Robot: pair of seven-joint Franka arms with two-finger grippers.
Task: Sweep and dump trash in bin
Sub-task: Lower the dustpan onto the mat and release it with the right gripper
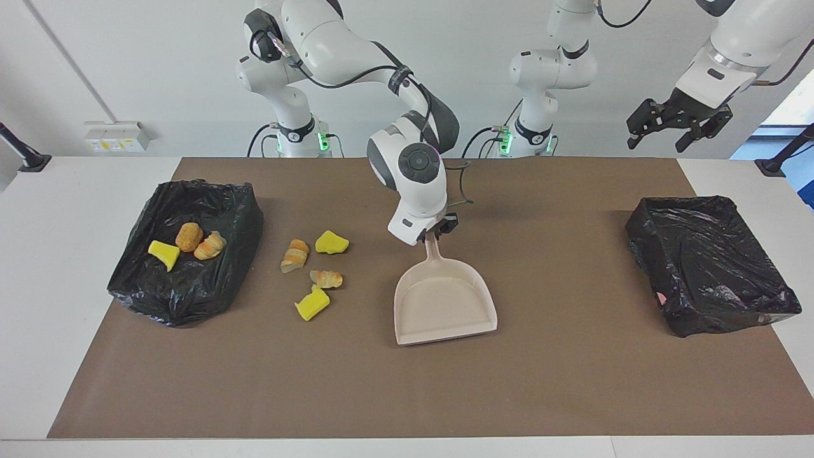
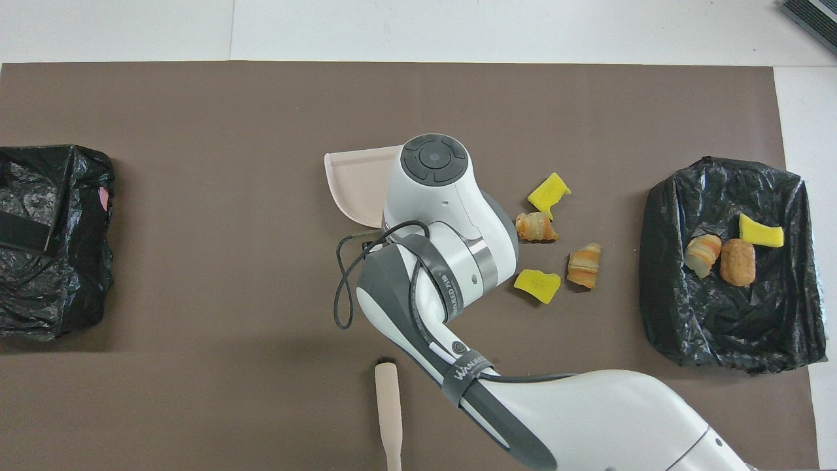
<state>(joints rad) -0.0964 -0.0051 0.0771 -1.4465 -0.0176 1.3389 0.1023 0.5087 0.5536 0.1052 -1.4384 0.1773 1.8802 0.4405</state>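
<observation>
Four loose trash bits (image 1: 315,270) sit on the mat beside the dustpan (image 1: 444,306), looking light and squishy, so sweep rather than pinch; right gripper (image 1: 434,232) clamps the dustpan's handle, left gripper (image 1: 675,124) hangs wide open.

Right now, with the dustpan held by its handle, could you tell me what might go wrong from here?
The right end effector holds the dustpan only by its thin handle, so it may twist in the grip. Four trash pieces lie loose on the mat beside the pan; pushing toward them without the brush may scatter them. The right arm hides most of the pan from overhead.
</observation>
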